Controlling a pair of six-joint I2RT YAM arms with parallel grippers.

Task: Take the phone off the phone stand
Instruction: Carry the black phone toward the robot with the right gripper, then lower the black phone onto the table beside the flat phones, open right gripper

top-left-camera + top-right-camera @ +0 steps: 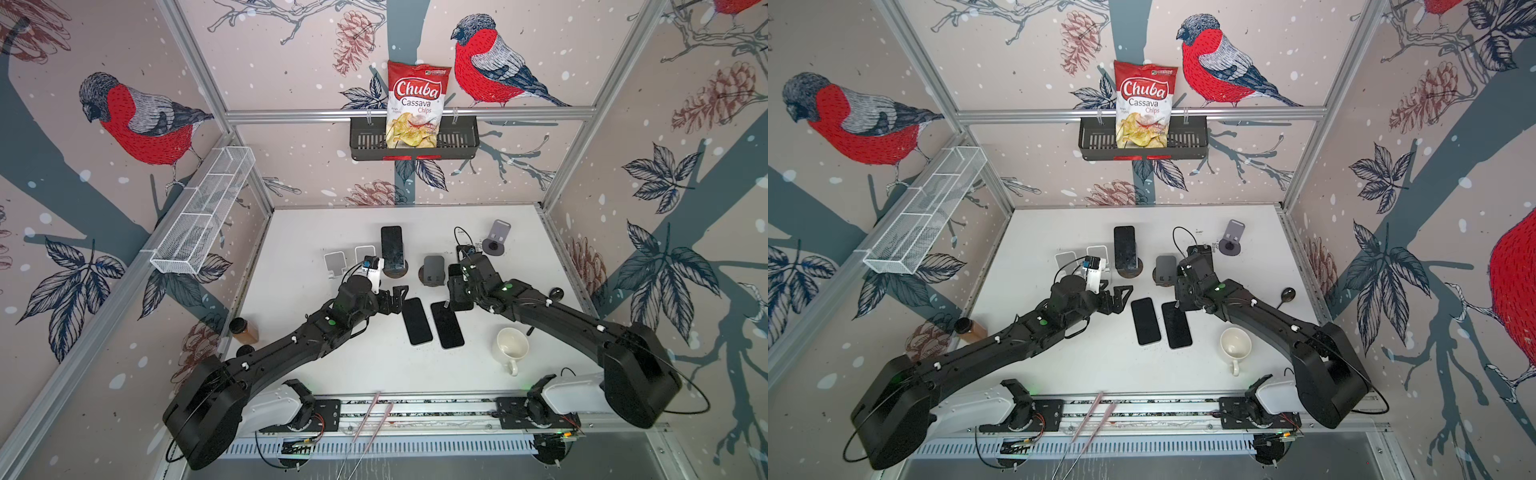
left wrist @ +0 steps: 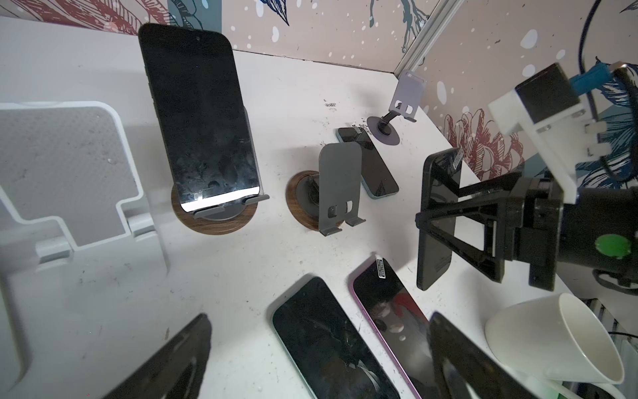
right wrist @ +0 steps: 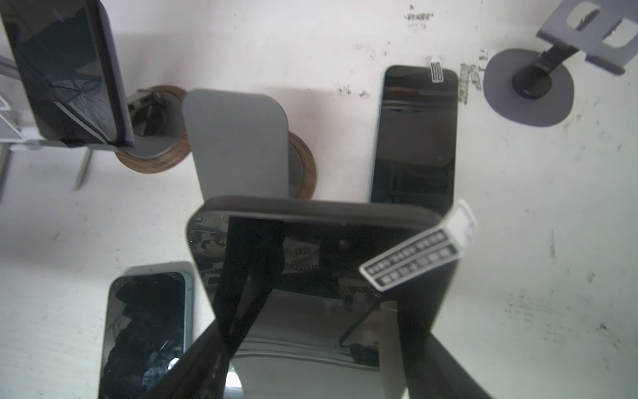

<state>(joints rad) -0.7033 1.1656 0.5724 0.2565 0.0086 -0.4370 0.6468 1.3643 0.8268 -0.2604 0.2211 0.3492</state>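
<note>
Lower end of the held phone point(image 3: 310, 262) beyond the right wrist view's edge.

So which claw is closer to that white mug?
The right. The right claw, shut on a phone, hangs just behind the mug. The left claw is open, out past the two flat phones.

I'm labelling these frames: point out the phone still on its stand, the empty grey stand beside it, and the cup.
phone point(image 1: 392, 245), a top view, screen centre
empty grey stand point(image 1: 434, 266), a top view, back plate
cup point(image 1: 512, 344), a top view, inside bowl
</note>
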